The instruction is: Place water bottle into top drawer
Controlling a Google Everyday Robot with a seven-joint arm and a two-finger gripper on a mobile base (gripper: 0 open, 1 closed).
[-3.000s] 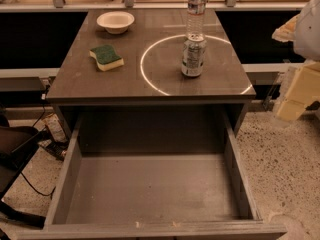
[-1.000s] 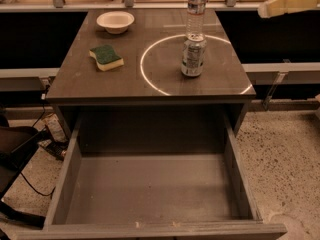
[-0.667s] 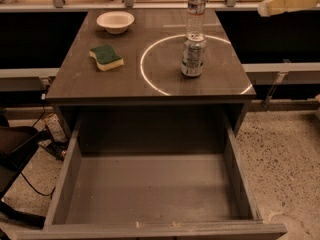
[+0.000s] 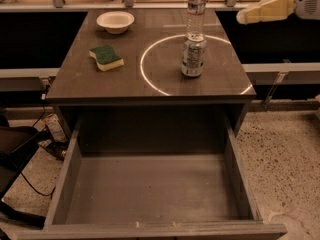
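The water bottle (image 4: 196, 11), clear with a white cap and a pale label band, stands upright at the back of the grey tabletop (image 4: 80, 79). It is just behind a silver-green drinks can (image 4: 193, 58). The top drawer (image 4: 150, 194) is pulled wide open below the table's front edge, and its flat bottom is bare. My gripper (image 4: 265, 9), cream-coloured, hangs in the air at the upper right. It is to the right of the bottle, about level with it and apart from it. It holds nothing that I can see.
A white bowl (image 4: 115, 21) sits at the back left of the tabletop, and a green-and-yellow sponge (image 4: 106, 57) lies in front of it. A bright ring of light (image 4: 150, 69) marks the tabletop around the can. Dark cables and equipment (image 4: 20, 154) lie on the floor to the left.
My gripper has risen from low at the right edge to the upper right, then shifted slightly left and down toward the bottle. The bottle, can and drawer have not moved.
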